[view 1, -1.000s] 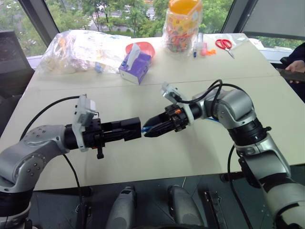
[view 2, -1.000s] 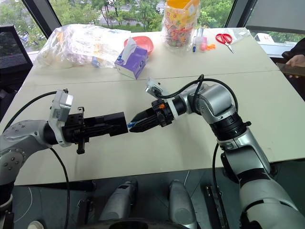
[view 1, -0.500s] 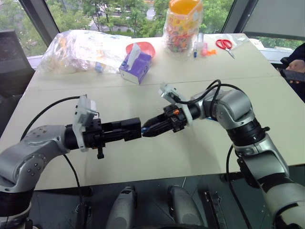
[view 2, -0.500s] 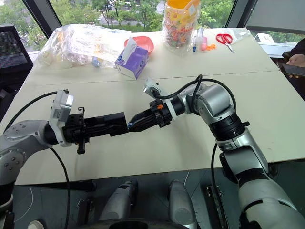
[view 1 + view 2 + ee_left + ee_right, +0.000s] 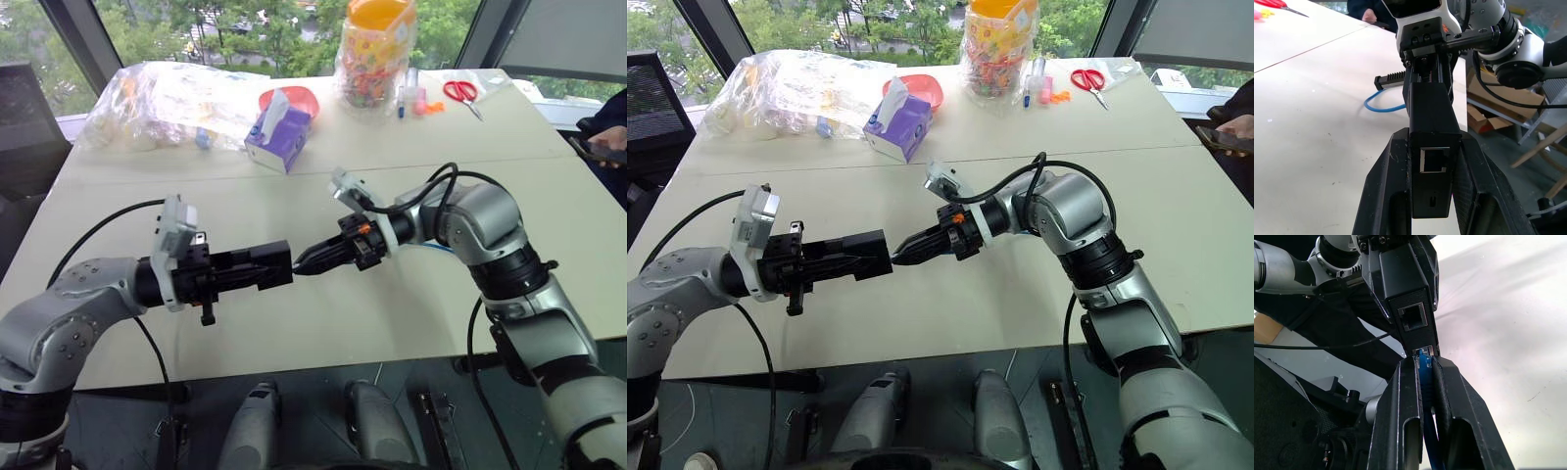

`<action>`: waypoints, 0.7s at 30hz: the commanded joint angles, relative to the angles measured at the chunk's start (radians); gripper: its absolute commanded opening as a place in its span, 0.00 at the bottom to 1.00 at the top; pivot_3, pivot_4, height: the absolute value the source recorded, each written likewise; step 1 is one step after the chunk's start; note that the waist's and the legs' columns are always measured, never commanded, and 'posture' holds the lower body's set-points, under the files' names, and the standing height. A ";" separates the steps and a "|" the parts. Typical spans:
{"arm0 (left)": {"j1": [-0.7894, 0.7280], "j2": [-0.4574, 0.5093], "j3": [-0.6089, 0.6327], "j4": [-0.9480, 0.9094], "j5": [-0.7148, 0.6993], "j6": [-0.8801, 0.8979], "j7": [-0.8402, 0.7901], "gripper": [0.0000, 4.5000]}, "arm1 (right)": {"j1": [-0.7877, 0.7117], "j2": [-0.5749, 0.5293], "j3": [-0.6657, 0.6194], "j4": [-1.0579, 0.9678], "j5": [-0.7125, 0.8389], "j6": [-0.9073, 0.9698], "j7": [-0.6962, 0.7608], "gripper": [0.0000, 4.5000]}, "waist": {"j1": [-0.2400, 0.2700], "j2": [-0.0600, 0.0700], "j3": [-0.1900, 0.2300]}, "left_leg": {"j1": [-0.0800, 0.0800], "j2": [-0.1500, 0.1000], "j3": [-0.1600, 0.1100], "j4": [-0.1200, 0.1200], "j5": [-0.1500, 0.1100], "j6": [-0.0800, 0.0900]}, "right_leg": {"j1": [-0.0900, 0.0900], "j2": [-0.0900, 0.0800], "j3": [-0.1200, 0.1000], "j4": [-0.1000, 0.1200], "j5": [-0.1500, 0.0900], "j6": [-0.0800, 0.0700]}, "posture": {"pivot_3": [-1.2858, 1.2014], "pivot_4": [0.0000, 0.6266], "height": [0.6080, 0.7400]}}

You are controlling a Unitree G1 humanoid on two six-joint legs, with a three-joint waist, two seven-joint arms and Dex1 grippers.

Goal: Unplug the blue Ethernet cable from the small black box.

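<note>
The left gripper (image 5: 279,265) is held level above the table, pointed toward the right arm and clamped on the small black box (image 5: 1430,147), while the right gripper (image 5: 306,262) is angled slightly downward toward it, tip to tip, fingers (image 5: 1400,421) pinched on the blue Ethernet cable (image 5: 1426,382).

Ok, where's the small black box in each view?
Left eye: small black box, left of centre, above the table.
Right eye: left of centre.
Left wrist: clamped in the left end effector, open port facing the camera.
Right wrist: just past that arm's fingertips.
Shared landmark: right end effector, tips at the box's end.
</note>
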 commanded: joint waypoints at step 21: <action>0.011 0.037 0.060 -0.042 -0.005 0.000 0.012 0.11 | -0.061 0.021 -0.045 0.382 -0.259 -0.405 -0.063 0.00 | -0.001 -0.001 0.000 | 0.002 0.000 0.000 0.001 0.000 0.000 | 0.000 0.000 0.000 0.003 0.000 0.000 | 0.52 0.24 0.91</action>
